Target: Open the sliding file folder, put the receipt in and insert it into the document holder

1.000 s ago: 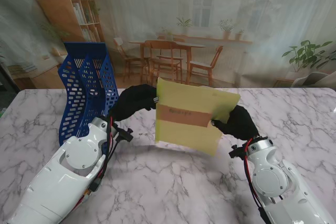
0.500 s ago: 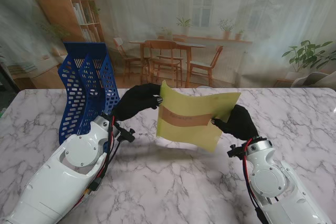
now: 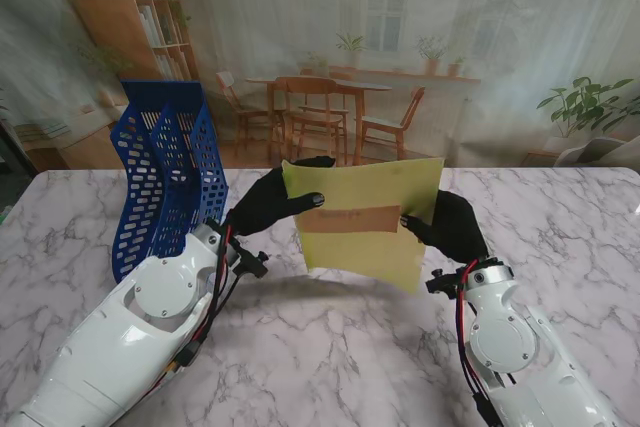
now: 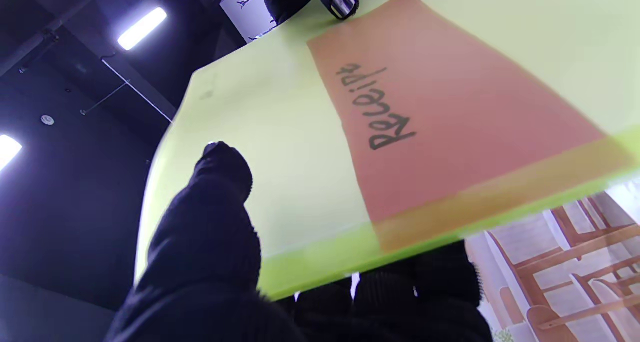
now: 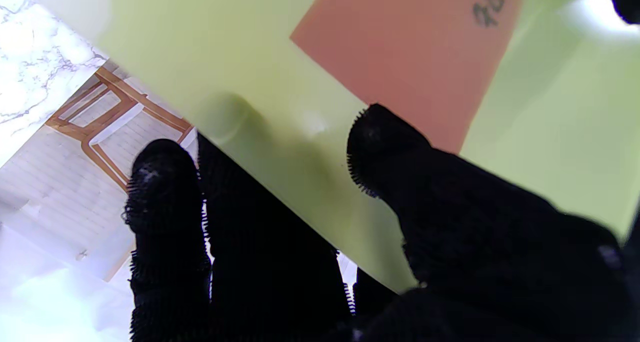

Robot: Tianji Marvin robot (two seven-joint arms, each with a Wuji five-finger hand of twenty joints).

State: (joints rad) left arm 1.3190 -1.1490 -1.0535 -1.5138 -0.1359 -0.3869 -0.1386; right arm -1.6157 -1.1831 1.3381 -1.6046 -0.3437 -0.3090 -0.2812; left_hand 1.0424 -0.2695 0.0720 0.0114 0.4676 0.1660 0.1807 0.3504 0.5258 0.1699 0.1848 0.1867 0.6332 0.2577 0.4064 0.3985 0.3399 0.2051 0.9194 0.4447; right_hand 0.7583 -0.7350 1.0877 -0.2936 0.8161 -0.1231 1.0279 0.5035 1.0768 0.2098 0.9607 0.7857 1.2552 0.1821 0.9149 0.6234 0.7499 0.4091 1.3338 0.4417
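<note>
Stand view is showing the yellow-green file folder [image 3: 365, 217] being held up in the air over the tabletop [image 3: 330, 347], between the two arms and well right of the blue document holder [image 3: 165, 177]. The pink receipt [image 3: 350, 218] is sitting inside it, showing through the translucent cover. The left hand [image 3: 275, 202] is open around the folder's left edge and closing, thumb on my side and fingers behind; the right hand [image 3: 450, 225] is clamping the right edge likewise. I judge the carry to the holder is still to come; both pinches should be firm then and the folder level, lest the receipt slip out. The holder's mesh slots are appearing empty.
</note>
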